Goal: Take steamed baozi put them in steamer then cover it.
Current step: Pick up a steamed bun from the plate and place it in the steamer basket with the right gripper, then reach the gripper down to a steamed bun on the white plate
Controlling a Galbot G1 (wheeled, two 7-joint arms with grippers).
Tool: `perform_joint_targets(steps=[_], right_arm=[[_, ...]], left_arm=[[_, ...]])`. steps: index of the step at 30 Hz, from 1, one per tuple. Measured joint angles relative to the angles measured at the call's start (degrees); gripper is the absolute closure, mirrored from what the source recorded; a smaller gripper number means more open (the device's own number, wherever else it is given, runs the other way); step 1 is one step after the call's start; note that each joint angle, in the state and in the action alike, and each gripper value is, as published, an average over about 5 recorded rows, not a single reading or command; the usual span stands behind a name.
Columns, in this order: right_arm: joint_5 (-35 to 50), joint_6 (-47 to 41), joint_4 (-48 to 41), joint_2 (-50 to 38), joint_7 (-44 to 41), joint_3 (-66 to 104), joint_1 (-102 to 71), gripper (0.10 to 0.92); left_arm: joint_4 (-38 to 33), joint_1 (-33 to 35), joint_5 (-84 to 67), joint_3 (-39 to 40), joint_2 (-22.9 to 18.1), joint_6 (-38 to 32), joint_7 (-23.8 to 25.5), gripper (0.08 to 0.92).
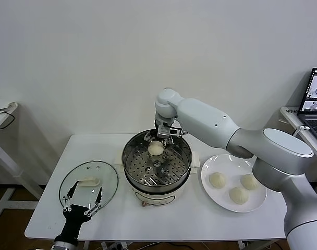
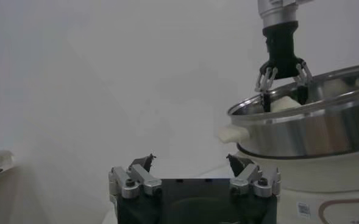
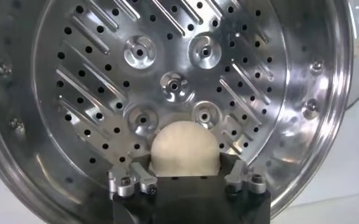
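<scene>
Right gripper (image 1: 159,139) has released one baozi (image 1: 156,148) inside the steamer (image 1: 133,165).

Between the right gripper's fingers sits the bun, released on the perforated tray (image 3: 94,79), toward the steamer's far rim. Off to the gripper's right side, beyond the steamer wall, three more baozi (image 1: 234,187) lie on a white plate (image 1: 209,194). On the other side of the steamer, the left gripper (image 1: 82,200) hovers with fingers spread above the glass cover (image 1: 108,174), which lies flat on the table (image 1: 190,219).
</scene>
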Motion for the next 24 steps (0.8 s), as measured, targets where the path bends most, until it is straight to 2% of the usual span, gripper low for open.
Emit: perform_joint_targets(steps=[6, 15, 24], right_arm=[[8.43, -4.87, 3.61, -4.77, -2.06, -1.23, 3.21, 0.203], [24.22, -21.92, 6.91, -18.18, -3.75, -6.06, 9.69, 0.203], [32.13, -35.74, 10.40, -31.20, -1.06, -10.42, 6.02, 0.203]], left_arm=[[-0.24, 0.02, 0.00, -0.27, 0.06, -0.03, 0.02, 0.177], [-0.27, -0.08, 0.40, 0.07, 0.07, -0.28, 0.03, 0.177], [-0.06, -0.22, 0.64, 0.19, -0.02, -0.31, -0.10, 0.177]])
